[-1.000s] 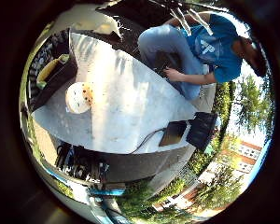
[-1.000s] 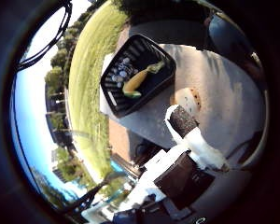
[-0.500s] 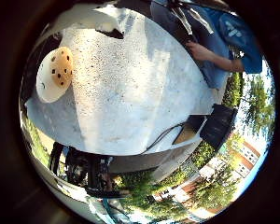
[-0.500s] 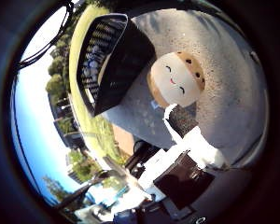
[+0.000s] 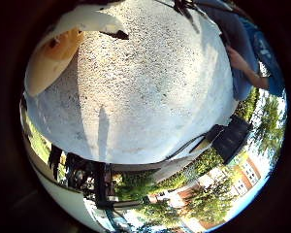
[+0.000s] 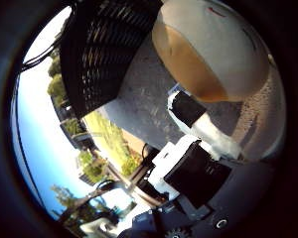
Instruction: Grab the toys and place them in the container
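1. Plush toy (image 6: 213,49), round and cream-tan, lies on the table (image 5: 150,97) beside the black mesh container (image 6: 104,54), just under the palm.
2. Hand (image 6: 198,124) reaches one finger toward it; whether spread or pinching, I cannot tell.

The plush toy (image 6: 213,49) lies on the tabletop (image 5: 150,97), close under the palm, just beside the container (image 6: 104,54). A fingertip (image 6: 188,109) of the hand (image 6: 198,163) reaches right beside the toy.
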Robot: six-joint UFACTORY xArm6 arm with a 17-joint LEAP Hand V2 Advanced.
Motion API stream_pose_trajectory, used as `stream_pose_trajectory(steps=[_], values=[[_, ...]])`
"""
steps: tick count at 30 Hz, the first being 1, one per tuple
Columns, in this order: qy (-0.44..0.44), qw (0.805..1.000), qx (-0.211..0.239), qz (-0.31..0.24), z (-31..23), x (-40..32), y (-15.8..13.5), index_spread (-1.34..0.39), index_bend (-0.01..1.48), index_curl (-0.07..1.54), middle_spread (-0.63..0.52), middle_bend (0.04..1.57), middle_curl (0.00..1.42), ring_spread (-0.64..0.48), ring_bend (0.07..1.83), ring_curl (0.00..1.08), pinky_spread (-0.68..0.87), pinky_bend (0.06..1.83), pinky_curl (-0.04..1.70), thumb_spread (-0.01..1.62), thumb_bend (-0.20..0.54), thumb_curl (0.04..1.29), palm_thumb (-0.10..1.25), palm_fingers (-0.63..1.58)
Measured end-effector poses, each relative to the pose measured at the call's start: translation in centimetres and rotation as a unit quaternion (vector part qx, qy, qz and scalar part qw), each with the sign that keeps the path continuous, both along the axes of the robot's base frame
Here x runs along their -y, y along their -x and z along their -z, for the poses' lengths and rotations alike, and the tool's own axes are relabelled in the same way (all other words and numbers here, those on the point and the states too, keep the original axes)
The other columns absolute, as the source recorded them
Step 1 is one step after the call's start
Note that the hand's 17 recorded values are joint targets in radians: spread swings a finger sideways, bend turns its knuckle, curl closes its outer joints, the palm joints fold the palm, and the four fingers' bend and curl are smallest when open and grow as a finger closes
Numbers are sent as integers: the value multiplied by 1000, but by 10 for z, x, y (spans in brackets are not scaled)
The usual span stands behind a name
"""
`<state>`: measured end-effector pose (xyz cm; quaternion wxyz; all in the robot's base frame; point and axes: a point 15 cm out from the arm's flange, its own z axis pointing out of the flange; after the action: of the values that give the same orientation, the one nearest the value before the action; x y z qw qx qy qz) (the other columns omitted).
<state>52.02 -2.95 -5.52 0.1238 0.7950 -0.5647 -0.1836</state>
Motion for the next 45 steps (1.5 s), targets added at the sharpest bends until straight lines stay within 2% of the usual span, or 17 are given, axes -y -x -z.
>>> stream_pose_trajectory(steps=[3,6,11,16,20,26,31,34,38,45], values=[[5,1000,-1,-8,0,-1,0,-187,80,116,-63,641,578,151,1104,496,471,999,351,1101,-14,349,626,956],[12,1000,0,-23,0,-5,-1,-298,196,59,-128,778,692,70,1244,588,417,1200,450,1091,-10,374,683,1070],[16,1000,-5,-21,-4,-5,1,-465,348,5,-184,939,841,-7,1293,662,318,1394,570,1067,11,438,827,1118],[22,999,-38,-10,-15,-6,18,-627,527,-15,-218,1027,952,-45,1343,702,254,1450,630,1078,51,523,998,1082],[30,996,-84,-11,-41,-1,39,-721,634,-15,-227,1054,1009,-71,1362,728,227,1474,660,1094,38,566,1030,1034],[43,994,-97,-16,-101,12,46,-836,766,-16,-238,1082,1076,-94,1384,763,192,1506,700,1125,2,615,1034,977],[46,992,-118,-20,-158,17,64,-905,849,-16,-244,1096,1118,-104,1403,785,178,1530,726,1151,-12,641,1028,940],[43,993,-109,-28,-193,16,68,-934,879,-19,-246,1106,1137,-107,1414,796,173,1543,740,1162,-13,652,1023,916],[40,996,-73,-44,-243,6,65,-967,918,-19,-249,1116,1158,-111,1430,809,167,1559,757,1172,-13,667,1019,892],[24,996,-13,-89,-301,-53,60,-1008,972,-20,-250,1141,1179,-113,1449,823,161,1571,778,1181,-12,691,1025,872]])
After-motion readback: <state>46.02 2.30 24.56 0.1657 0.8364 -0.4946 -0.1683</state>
